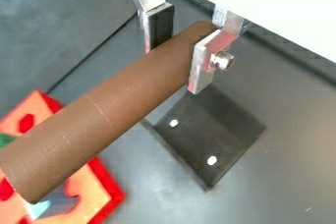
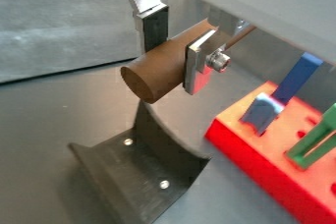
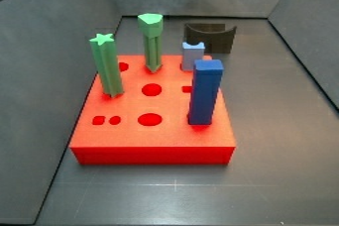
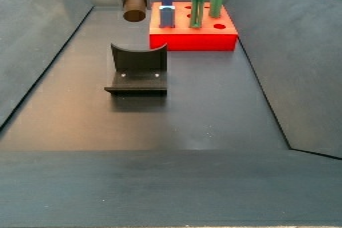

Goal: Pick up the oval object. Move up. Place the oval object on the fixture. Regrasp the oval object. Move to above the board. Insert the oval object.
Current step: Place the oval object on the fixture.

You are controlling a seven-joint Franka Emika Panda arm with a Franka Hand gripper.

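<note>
The gripper [image 1: 184, 43] pinched the oval object [image 1: 112, 120] between its jaws above the fixture [image 2: 138, 174]; a side view showed the board and the fixture.

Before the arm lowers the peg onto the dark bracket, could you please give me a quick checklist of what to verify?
1. Long brown oval peg clamped between claw fingers: ok.
2. Peg lying horizontal: no, it is tilted.
3. Dark notched fixture empty: ok.
4. Peg above the fixture in both wrist views: ok.
5. Peg clear of the thick red board and its blue and green pegs: ok.
6. Peg axis lined up with the notch: ok, apart from the tilt.
</note>
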